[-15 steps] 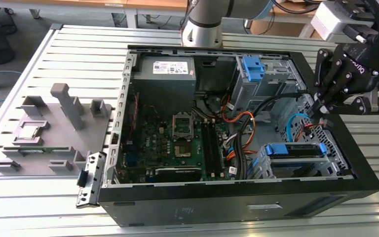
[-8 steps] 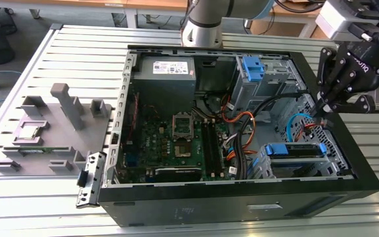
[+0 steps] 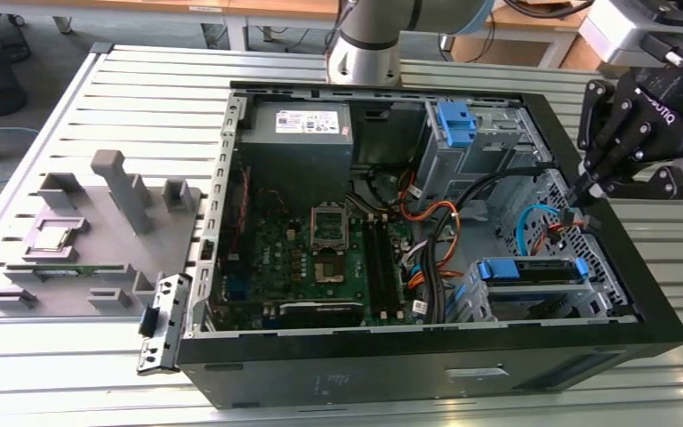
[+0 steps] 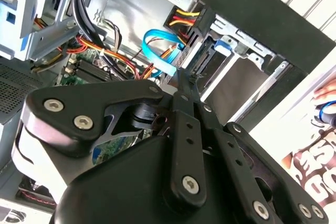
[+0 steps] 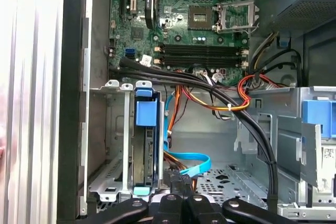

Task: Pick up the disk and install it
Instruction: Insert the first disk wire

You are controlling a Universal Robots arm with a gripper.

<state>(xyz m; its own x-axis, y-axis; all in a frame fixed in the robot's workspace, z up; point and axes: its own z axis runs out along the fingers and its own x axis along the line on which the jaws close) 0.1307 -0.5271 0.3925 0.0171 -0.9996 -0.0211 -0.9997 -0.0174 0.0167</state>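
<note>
The disk sits in the drive cage at the front of the open computer case, toward the exterior view's right, with its blue bracket showing. In the first wrist view the disk stands on edge between the cage rails, its blue tab facing the camera. My gripper hangs over the case's right wall, above and behind the cage and apart from the disk. Its fingers are shut tip to tip with nothing between them, and point at the blue and orange cables in both wrist views.
A second blue bracket fills the upper bay. Black, orange and blue cables cross between the motherboard and the cage. A grey fixture holding a square chip stands on the exterior view's left. The arm's base rises behind the case.
</note>
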